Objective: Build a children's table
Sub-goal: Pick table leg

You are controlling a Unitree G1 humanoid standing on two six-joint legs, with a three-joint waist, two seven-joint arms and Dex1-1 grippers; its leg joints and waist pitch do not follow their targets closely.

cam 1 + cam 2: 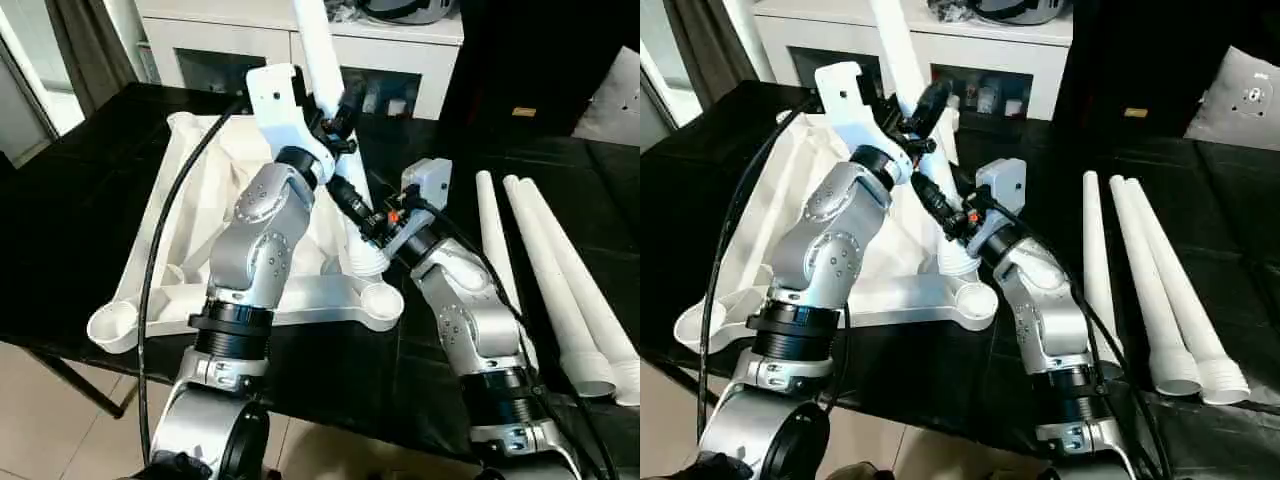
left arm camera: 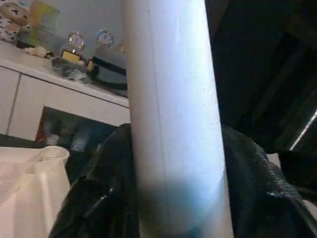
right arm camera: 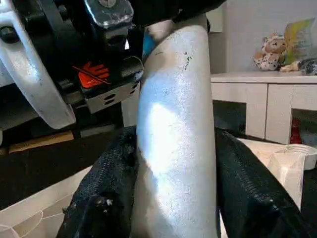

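Two robot arms with rounded, brushed-silver forearm shells dotted with small screws, joined by black ribbed rings. The left arm (image 1: 262,235) ends in a white wrist housing, with a thick black cable looping alongside. The right arm (image 1: 470,310) carries a pale grey wrist block with orange markings. The fingers (image 3: 104,198) are black and textured.

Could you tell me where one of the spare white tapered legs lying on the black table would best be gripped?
Probably mid-shaft on the nearest spare white tapered plastic leg, coming from above. It lies flat on the black table, so the fingers could straddle the round tube across its width. The ribbed wide end looks bulkier to close around.
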